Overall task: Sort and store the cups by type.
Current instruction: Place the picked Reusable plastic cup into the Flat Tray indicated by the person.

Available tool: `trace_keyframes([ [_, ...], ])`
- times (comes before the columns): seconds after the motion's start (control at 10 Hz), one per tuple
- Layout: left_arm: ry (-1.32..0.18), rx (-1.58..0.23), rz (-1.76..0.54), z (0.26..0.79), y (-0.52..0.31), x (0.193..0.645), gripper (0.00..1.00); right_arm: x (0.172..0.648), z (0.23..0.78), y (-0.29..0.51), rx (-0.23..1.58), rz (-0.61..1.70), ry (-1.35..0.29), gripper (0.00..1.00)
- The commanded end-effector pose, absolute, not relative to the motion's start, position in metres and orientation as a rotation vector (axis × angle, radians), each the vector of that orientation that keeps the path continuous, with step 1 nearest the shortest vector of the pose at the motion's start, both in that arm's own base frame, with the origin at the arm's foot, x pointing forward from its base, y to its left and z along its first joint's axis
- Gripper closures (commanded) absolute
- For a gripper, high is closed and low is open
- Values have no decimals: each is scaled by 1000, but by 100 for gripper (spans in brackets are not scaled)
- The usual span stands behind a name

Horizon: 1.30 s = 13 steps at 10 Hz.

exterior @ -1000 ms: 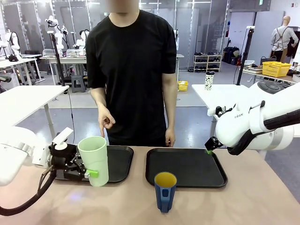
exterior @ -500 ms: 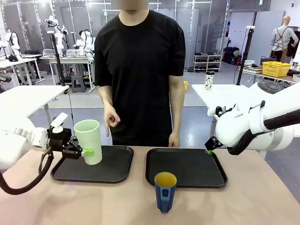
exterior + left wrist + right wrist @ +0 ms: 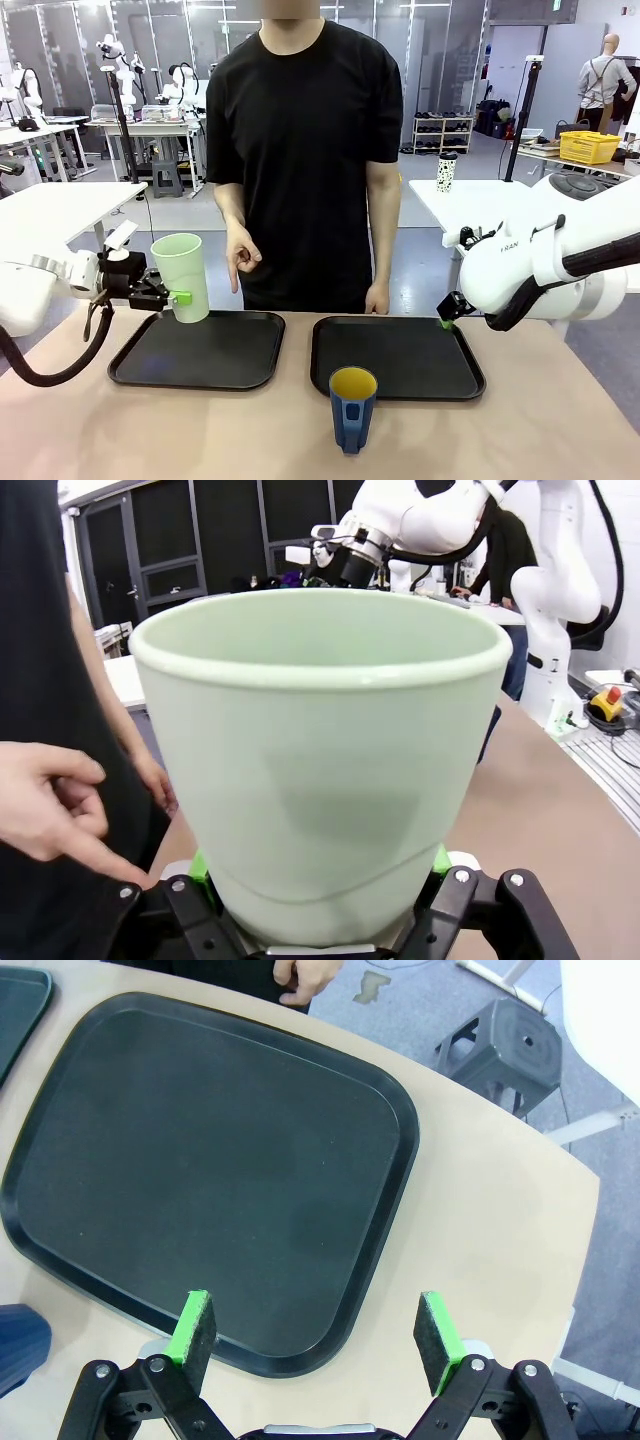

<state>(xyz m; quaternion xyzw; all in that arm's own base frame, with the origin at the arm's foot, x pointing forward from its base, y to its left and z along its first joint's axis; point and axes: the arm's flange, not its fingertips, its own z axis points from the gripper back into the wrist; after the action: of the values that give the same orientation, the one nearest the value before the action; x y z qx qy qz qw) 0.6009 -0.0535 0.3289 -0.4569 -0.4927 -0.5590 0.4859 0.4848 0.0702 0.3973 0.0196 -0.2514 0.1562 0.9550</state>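
Nearest, the dark blue cup (image 3: 352, 405) stands upright on the desk (image 3: 520, 430), just in front of the right tray (image 3: 400, 355). The right jaws hang wide apart over that tray's far right edge. Farther back, the left jaws are clamped low on the pale green tumbler (image 3: 182, 277), which is upright over the left tray (image 3: 200, 348), seemingly lifted clear.

**Mostly in twos**

Cups on the near table: two, one pale green tumbler (image 3: 181, 277) and one dark blue handled cup (image 3: 352, 408) with a yellow inside. Black trays: two, a left tray (image 3: 200, 352) and a right tray (image 3: 400, 358). Two-finger grippers: two, the left gripper (image 3: 172, 297) and the right gripper (image 3: 446, 322). Two people (image 3: 305, 150). Farther off: one white spotted cup (image 3: 446, 172) and one yellow basket (image 3: 589, 146).
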Motion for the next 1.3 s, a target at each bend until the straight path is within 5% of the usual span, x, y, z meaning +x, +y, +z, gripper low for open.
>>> trace_keyframes([
  [0.0, -1238, -1165, -1319, 336, -51, 612, 16, 486, 397, 68, 43, 312, -518, 0],
  [1.2, -1155, -1222, -1443, 283, -35, 634, 16, 486, 397, 68, 43, 312, -518, 0],
])
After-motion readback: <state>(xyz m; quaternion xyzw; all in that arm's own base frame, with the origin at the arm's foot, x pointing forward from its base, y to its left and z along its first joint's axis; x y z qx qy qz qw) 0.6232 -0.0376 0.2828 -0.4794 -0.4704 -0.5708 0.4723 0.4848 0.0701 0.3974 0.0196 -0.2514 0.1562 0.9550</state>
